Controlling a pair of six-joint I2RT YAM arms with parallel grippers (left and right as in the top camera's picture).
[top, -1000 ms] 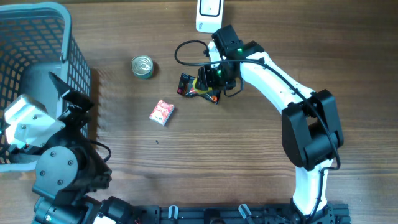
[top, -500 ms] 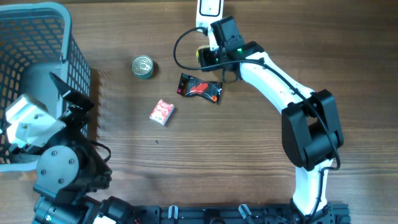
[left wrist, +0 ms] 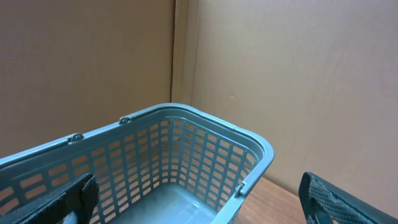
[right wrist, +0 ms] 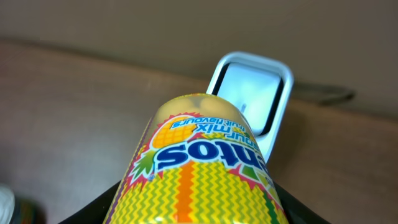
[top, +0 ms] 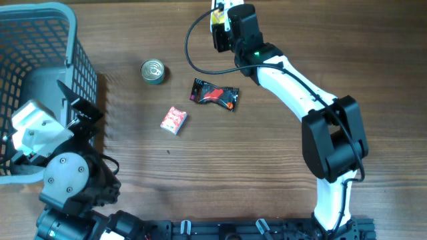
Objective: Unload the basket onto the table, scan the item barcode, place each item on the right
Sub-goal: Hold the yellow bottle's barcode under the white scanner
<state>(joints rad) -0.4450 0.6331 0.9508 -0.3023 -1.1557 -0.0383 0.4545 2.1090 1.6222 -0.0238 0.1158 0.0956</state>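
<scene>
The yellow fruit-mix pack (right wrist: 205,155) is up off the wooden surface (top: 233,167) at the far edge, pinched in the right end effector (right wrist: 204,210), whose fingers close partway around its rounded sides. Its far end sits just in front of the white barcode scanner (right wrist: 252,96). No barcode shows on the face turned to the wrist camera, which carries only the pineapple print and lettering, so the code is probably on another side. The pack looks cylindrical, small and light, with a glossy printed skin that is likely slippery. Whether it is a stiff can or a softer roll cannot be told, so a firm but not crushing hold across the middle of the body seems safest, leaving the label free to be turned toward the scanner window. A grip near one end would risk the round body rolling or tipping out. The left end effector (top: 79,105) is spread wide and holds nothing, hanging over the near corner of the blue-grey plastic basket (left wrist: 186,112). Lying on the surface, well apart from the scanner, are a small tin can (top: 153,71), a dark snack wrapper (top: 215,94) and a pink packet (top: 174,120).
</scene>
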